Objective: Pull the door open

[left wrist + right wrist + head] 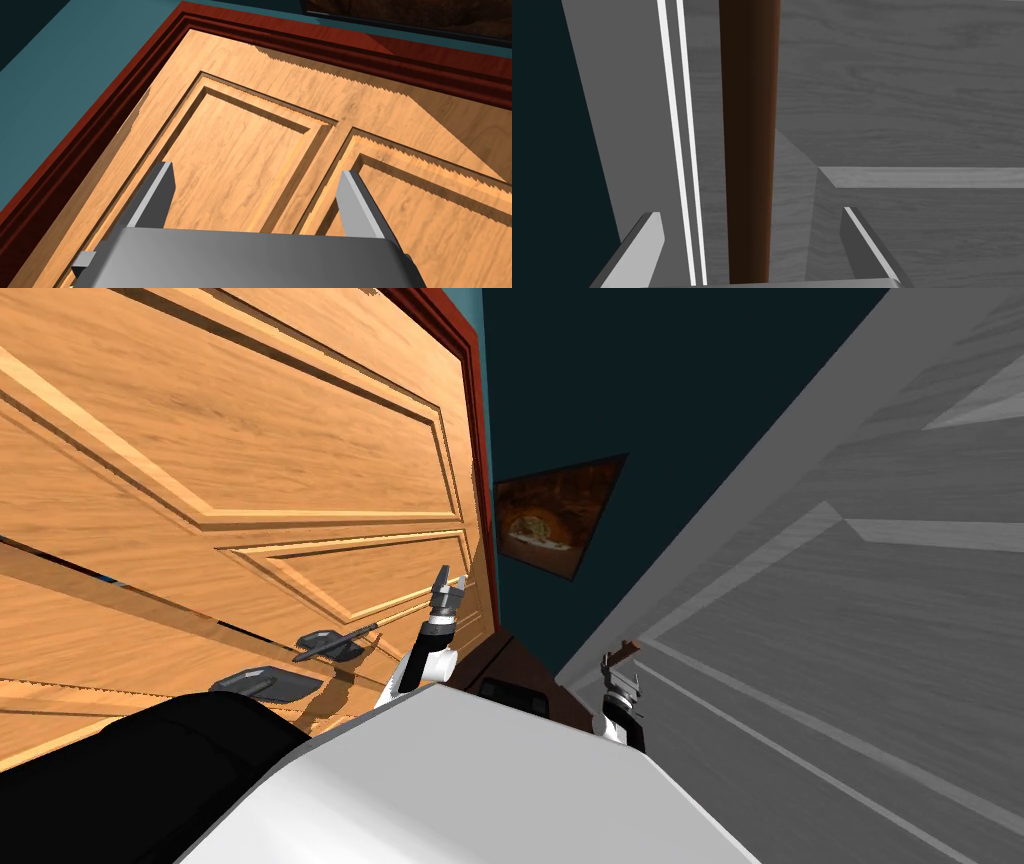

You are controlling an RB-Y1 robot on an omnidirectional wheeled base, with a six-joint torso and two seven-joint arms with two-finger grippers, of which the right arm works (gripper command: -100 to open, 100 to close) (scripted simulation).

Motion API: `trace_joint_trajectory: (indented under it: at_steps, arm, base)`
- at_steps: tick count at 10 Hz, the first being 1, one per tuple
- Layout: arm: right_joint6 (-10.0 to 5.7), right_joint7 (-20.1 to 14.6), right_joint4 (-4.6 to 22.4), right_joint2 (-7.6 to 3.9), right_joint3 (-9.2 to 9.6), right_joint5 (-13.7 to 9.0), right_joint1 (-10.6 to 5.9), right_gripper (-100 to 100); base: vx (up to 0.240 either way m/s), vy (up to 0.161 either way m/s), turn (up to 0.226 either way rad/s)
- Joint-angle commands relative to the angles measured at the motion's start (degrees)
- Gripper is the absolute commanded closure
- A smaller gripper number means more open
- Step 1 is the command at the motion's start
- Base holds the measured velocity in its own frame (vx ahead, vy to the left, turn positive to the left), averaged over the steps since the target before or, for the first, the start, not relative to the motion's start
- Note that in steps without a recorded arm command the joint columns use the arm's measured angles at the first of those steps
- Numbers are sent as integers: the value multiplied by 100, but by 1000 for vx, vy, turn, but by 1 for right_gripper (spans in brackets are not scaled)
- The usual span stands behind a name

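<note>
A grey panelled door (pixel 850 618) fills the right side of the head view, with a slim brown bar handle (pixel 626 649) near its edge. My right gripper (pixel 618 674) is at that handle. In the right wrist view the brown handle (pixel 749 100) runs lengthwise between the fingers of the right gripper (pixel 752 215), which is open, with a gap on either side of the bar. The grey door (pixel 902 100) lies just behind it. My left gripper (pixel 447 583) is open and empty, pointing at a wooden panelled door (pixel 240 150) on my left.
The wooden door (pixel 250 468) carries two dark lever handles (pixel 335 643) and sits in a dark red frame (pixel 482 418). Between the two doors is a narrow dark teal wall with a framed picture (pixel 555 518). I stand tight between both doors.
</note>
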Motion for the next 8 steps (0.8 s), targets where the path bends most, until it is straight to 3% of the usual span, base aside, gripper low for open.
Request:
trace_joint_trajectory:
  at_steps: [1,3,4,5,8]
  arm:
    - [-21,-225,8,-186,-1,-29,119,-100]
    - [-56,-450,81,-380,4,-53,196,-100]
    - [-67,-390,116,-322,10,-41,148,-100]
    - [-67,-390,116,-322,10,-41,148,100]
    - [-67,-390,116,-322,10,-41,148,100]
  base:
    - [157,-2,53]
    - [214,13,43]
    - [74,27,-55]
    - [-33,12,45]
    - [-20,-13,4]
